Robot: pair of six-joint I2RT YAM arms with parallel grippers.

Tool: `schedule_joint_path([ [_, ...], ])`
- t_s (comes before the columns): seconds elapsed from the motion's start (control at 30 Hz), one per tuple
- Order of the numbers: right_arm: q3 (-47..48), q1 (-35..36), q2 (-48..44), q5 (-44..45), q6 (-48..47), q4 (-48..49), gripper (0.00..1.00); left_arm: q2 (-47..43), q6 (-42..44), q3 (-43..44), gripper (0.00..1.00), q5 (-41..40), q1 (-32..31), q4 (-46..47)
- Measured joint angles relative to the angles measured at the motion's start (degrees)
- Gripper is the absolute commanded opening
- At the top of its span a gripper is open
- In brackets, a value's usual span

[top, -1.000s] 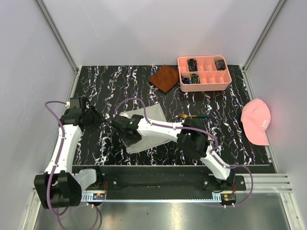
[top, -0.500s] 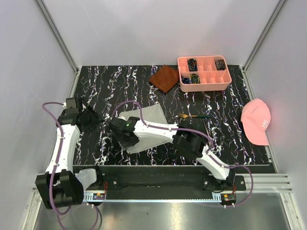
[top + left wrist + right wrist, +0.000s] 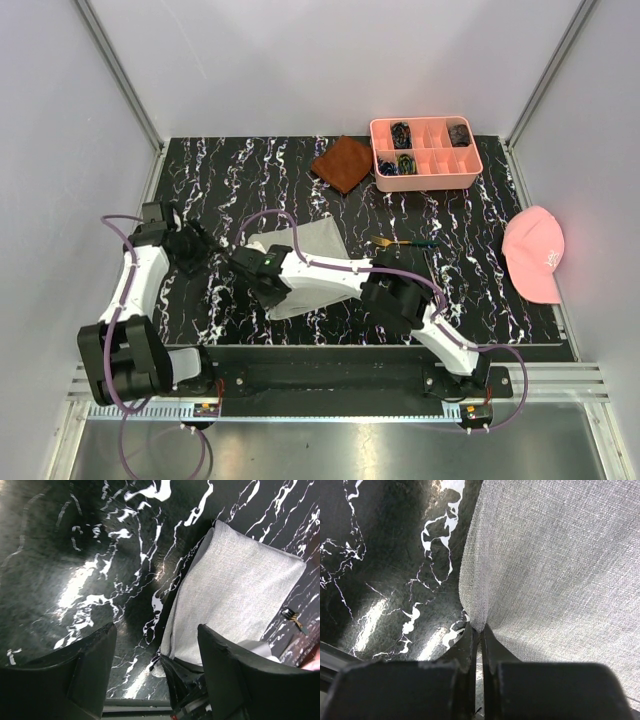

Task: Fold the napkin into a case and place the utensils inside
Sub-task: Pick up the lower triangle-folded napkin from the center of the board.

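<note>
The light grey napkin (image 3: pixel 305 262) lies folded into a rectangle in the middle of the black marble table (image 3: pixel 230 180). My right gripper (image 3: pixel 268 292) is at its near-left corner. In the right wrist view the gripper (image 3: pixel 481 627) is shut, pinching a puckered bit of the napkin's (image 3: pixel 555 555) edge. My left gripper (image 3: pixel 200 250) hovers left of the napkin, open and holding nothing. In its own view the gripper (image 3: pixel 157 630) frames bare table and the napkin's (image 3: pixel 235 585) left edge. The utensils (image 3: pixel 405 243) lie right of the napkin, with a gold tip (image 3: pixel 294 618) showing in the left wrist view.
A rust-brown cloth (image 3: pixel 343 163) and a pink compartment tray (image 3: pixel 425 168) sit at the back of the table. A pink cap (image 3: pixel 535 253) lies at the right edge. Grey walls enclose the table on three sides.
My right gripper has closed on the napkin's near-left edge. My left gripper has opened wider and its arm has shifted slightly.
</note>
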Motion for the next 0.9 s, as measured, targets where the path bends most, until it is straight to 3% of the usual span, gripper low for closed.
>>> schedule_joint_path([
  [0.17,-5.29,-0.85,-3.26,-3.02,-0.70,4.46,0.00,4.07,-0.98,-1.44,0.72,5.31,0.04,4.50],
  [0.43,-19.23,-8.13,-15.19,-17.11,1.99,14.95,0.00,11.10,-3.78,-1.77,0.74,12.17,-0.87,11.41],
  [0.9,-36.61,-14.64,-24.50,-31.85,9.81,31.47,0.00,19.63,-10.01,-0.09,0.73,13.14,-9.42,18.36],
])
